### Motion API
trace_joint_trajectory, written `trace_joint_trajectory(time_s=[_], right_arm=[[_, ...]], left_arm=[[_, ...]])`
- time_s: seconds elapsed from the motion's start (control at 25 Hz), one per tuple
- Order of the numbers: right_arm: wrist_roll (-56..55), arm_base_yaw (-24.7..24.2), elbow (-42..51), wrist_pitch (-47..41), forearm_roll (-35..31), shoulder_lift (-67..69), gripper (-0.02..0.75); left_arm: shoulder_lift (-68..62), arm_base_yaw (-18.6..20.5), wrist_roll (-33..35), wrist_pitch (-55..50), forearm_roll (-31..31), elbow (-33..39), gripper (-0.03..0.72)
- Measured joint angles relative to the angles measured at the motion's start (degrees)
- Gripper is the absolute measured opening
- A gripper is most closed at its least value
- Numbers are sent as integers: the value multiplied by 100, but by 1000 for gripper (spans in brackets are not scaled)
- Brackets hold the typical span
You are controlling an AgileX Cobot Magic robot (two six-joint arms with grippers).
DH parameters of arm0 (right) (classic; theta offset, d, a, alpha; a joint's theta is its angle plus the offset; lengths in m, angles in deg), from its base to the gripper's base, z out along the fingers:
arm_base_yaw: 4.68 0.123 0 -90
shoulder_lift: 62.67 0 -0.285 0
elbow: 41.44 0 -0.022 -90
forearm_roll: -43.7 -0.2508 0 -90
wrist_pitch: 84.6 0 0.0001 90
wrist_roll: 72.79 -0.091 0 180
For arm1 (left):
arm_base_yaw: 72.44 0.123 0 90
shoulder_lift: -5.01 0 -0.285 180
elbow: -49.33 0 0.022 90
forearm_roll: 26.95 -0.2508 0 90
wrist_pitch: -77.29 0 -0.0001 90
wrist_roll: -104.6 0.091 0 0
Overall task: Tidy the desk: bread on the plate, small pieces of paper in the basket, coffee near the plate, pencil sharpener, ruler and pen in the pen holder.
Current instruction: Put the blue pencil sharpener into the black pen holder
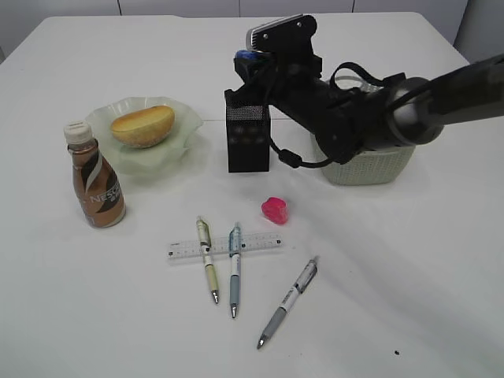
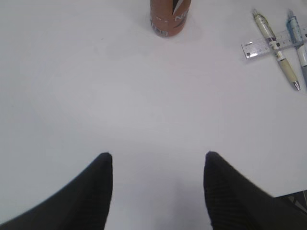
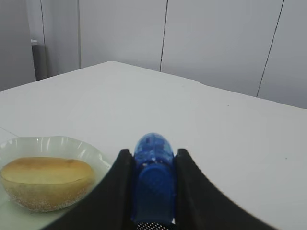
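The right arm reaches in from the right across the basket (image 1: 370,167), its right hand (image 1: 250,64) poised over the black mesh pen holder (image 1: 248,138). It is clenched on a blue pencil sharpener (image 3: 152,184), whose lower end is cut off. The left hand (image 2: 158,165) hangs released over bare bench (image 2: 120,96), touching nothing. Bread (image 1: 142,126) sits on the plate (image 1: 185,122).
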Motion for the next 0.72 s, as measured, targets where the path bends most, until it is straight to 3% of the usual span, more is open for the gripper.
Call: trace_joint_trajectory(time_s=[0.72], right_arm=[[455,0,-289,-140,-305,409,168]], left_arm=[[0,0,0,100,0,0,433]])
